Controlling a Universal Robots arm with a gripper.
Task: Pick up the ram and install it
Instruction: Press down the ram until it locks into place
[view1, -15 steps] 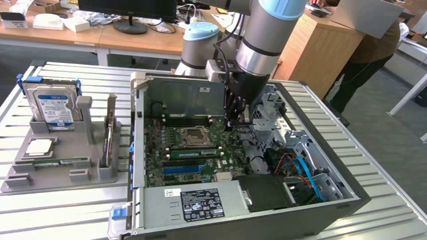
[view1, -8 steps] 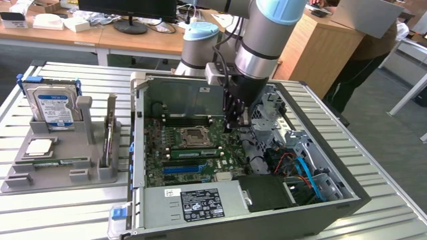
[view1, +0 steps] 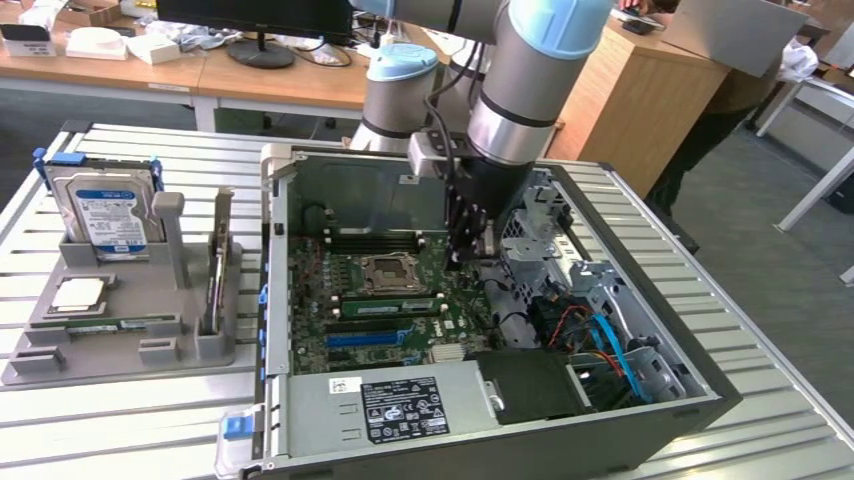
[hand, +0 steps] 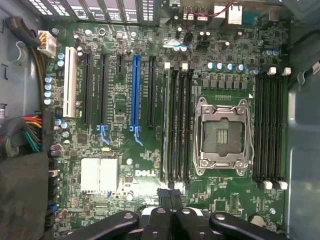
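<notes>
Now: gripper (view1: 470, 260) clenched, empty, frame centre over motherboard (view1: 350, 340). Ram (view1: 387, 306) sits in slot, just lower-left. You're likely at seating check; pressing calls for square alignment.

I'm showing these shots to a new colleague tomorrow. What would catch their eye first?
The open computer case in the middle of the slatted table, its green motherboard bare with an empty processor socket. The robot arm reaches down into it, its gripper shut just above the board. At the exterior view's left, a grey holder carries a blue-labelled hard drive.
</notes>
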